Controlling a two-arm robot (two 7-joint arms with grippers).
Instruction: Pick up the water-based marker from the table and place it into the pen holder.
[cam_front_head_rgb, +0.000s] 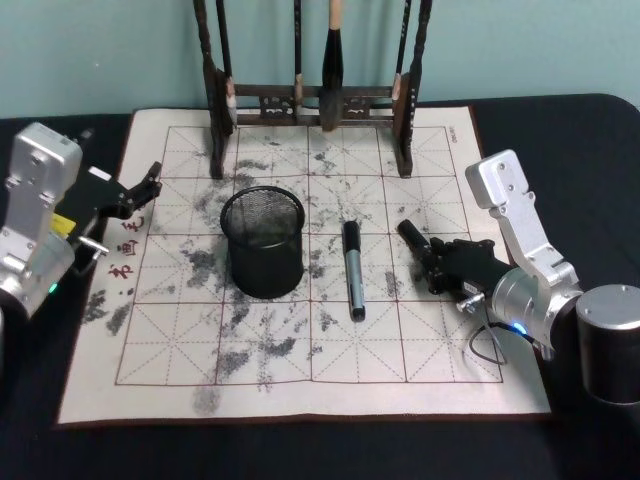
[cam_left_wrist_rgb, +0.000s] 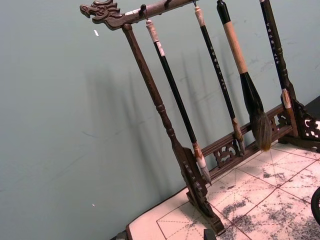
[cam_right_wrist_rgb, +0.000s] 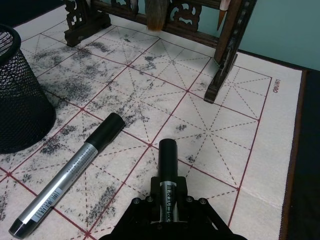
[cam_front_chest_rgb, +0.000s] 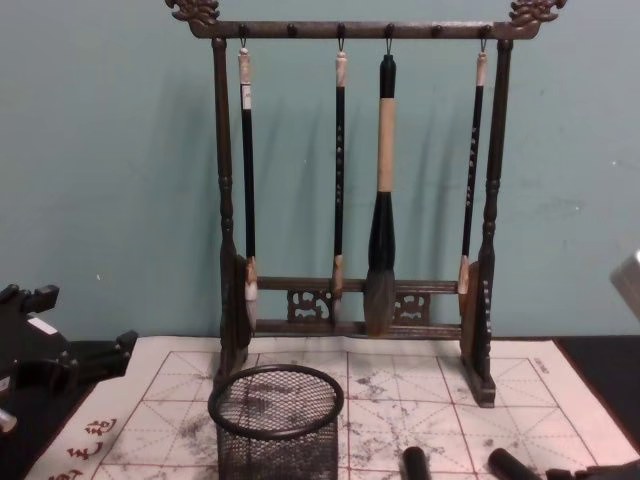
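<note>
Water-based marker (cam_right_wrist_rgb: 167, 160) pinched tight in right gripper (cam_front_head_rgb: 437, 262) fingers, over worktop mat (cam_front_head_rgb: 440, 360), cap end poking fwd, 2nd marker (cam_front_head_rgb: 352, 270) lying flat just left of fingers, pen holder (cam_front_head_rgb: 265, 265) upright beyond it, left gripper (cam_front_head_rgb: 148, 186) idle far left.

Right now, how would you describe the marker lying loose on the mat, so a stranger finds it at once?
On the white, red-gridded mat, look just right of the black mesh pen holder. The loose marker lies flat there, grey barrel with a black cap, touching nothing. Its neighbour, the other marker, sits in the right gripper's fingers.
</note>
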